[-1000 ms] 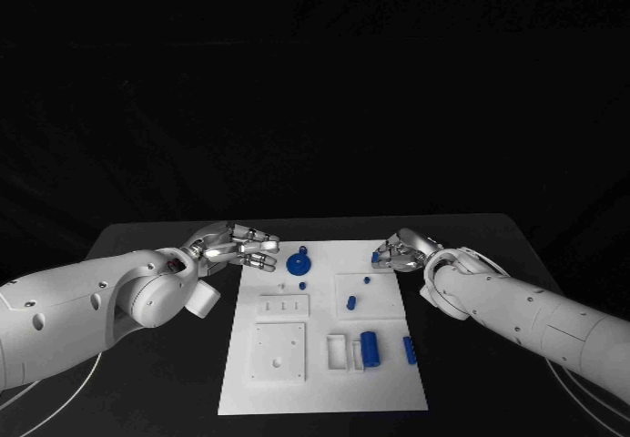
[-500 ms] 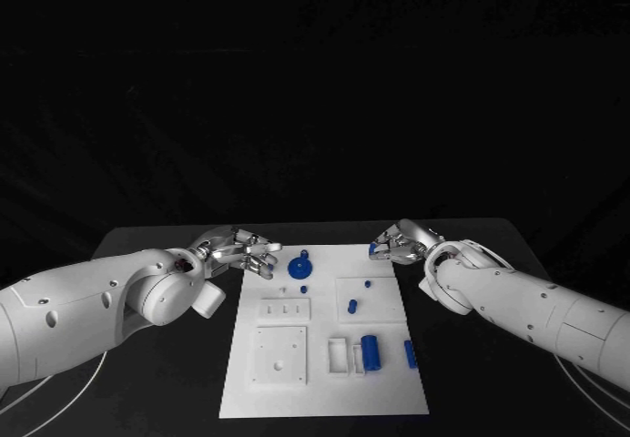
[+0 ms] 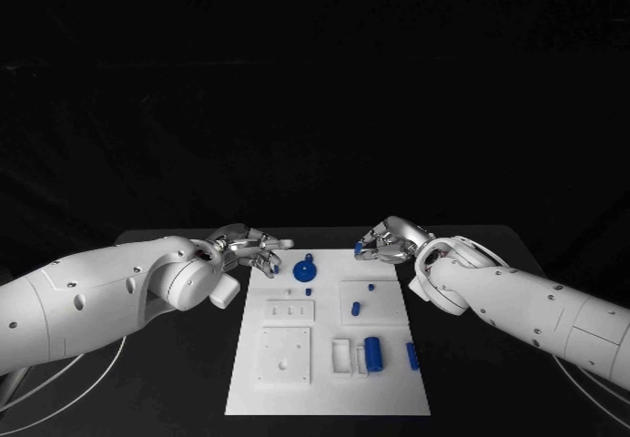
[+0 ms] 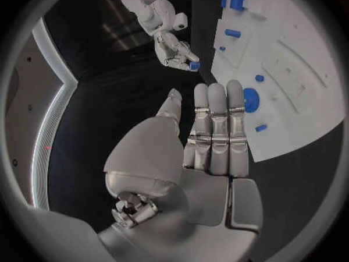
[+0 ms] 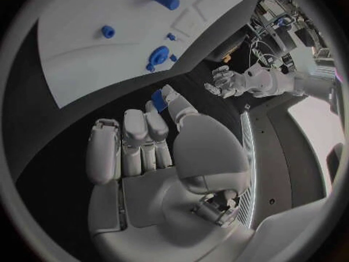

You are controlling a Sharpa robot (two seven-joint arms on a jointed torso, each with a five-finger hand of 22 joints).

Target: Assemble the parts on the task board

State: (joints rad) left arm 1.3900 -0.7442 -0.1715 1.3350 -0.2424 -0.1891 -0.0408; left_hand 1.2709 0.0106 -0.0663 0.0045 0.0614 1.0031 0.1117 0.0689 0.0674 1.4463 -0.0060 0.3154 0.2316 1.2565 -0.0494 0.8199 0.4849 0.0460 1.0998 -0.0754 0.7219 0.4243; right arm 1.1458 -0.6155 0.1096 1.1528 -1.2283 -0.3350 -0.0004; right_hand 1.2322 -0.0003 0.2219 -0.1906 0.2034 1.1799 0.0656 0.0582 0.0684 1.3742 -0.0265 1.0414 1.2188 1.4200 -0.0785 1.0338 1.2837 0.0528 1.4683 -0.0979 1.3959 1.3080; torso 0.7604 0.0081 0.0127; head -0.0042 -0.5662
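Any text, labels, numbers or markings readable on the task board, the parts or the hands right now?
None can be read.
Task board: plain white, no print visible.
Blue parts, such as the round one: no marks visible.
Left hand and right hand: bare silver, no lettering visible; the right holds a small blue part.

Left arm in from the left, bent at the elbow, left hand (image 3: 249,249) near the far left corner of the task board (image 3: 394,382). Fingers (image 4: 217,122) extended, pressed side by side, thumb apart, nothing held. Right arm in from the right, right hand (image 3: 390,241) at the far right corner. Right hand fingers (image 5: 134,135) partly curled, small blue part (image 5: 159,100) pinched at the fingertips.
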